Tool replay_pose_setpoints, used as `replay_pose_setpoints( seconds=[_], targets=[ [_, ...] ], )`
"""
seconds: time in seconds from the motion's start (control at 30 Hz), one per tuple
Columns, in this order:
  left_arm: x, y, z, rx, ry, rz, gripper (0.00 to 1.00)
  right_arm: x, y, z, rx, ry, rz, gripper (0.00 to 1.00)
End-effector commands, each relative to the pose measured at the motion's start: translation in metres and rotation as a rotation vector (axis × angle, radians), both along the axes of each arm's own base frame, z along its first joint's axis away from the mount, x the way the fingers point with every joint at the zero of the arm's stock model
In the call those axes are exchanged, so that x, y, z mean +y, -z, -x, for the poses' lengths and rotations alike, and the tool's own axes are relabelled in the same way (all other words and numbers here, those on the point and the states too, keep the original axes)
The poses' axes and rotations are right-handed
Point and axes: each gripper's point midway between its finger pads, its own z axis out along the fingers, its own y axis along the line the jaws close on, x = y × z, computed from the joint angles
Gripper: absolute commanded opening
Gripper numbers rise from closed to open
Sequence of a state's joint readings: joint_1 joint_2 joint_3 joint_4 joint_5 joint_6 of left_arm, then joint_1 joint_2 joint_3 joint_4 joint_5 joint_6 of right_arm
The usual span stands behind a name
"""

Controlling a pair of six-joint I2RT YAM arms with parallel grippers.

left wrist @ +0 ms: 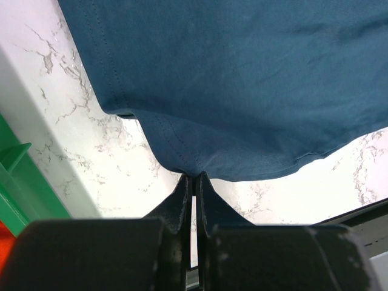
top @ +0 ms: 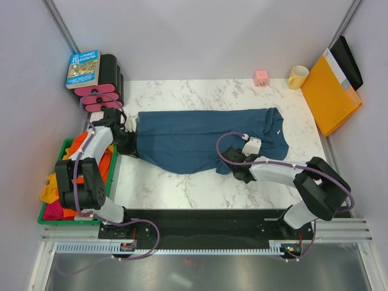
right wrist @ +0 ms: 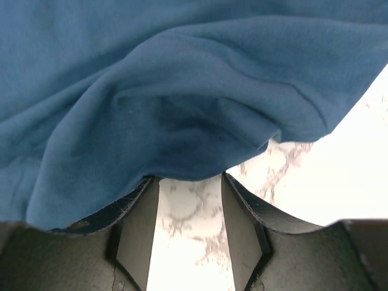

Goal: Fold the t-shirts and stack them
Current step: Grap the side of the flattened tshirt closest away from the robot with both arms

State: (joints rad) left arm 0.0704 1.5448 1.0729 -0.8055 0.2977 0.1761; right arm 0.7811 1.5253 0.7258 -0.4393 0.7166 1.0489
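Teal-blue cloth t-shirt lies spread across the white marble table, between both arms. From the left wrist, the left gripper is pinched closed on its hem. From the right wrist, the right gripper stands parted at a draped fold, gripping nothing.

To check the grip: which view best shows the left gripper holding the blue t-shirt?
Left wrist view: the left gripper is shut on the hem of the blue t-shirt. Top view: small, at the shirt's edge; right wrist view: not at all.
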Motion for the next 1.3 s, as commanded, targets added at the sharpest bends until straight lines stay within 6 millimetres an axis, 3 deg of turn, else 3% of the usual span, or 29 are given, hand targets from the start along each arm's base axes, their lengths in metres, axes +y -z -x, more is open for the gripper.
replay_pose_setpoints(
  seconds=[0.0,0.2,0.5,0.63,0.67,0.77,1.0,1.13,1.27],
  targets=[
    [-0.004,-0.007,-0.003,-0.038,0.020,0.017,0.02,0.000,-0.015,-0.030,-0.077,0.042,-0.007,0.52],
    [-0.003,-0.006,-0.004,-0.037,0.021,0.009,0.02,0.001,-0.022,-0.051,-0.106,0.054,-0.021,0.49],
    [-0.002,-0.004,-0.004,-0.032,0.020,0.008,0.02,0.001,0.000,-0.067,-0.067,0.060,-0.026,0.23],
    [-0.002,-0.002,-0.002,-0.026,0.024,0.006,0.02,0.001,0.001,-0.067,-0.066,0.058,-0.025,0.00],
    [-0.002,-0.002,-0.002,-0.026,0.024,0.006,0.02,0.001,-0.001,-0.067,-0.070,0.055,-0.025,0.00],
    [-0.003,-0.001,-0.001,-0.025,0.027,0.010,0.02,0.002,-0.020,-0.068,-0.115,0.040,-0.034,0.00],
    [-0.004,0.001,-0.002,-0.024,0.024,0.017,0.02,0.009,-0.090,-0.085,-0.253,0.015,-0.079,0.00],
    [-0.005,0.001,-0.003,-0.022,0.021,0.023,0.02,0.020,-0.105,-0.101,-0.269,-0.016,-0.072,0.00],
    [-0.004,0.004,-0.004,-0.012,0.024,0.018,0.02,0.031,-0.100,-0.121,-0.240,-0.040,-0.054,0.00]
  ],
)
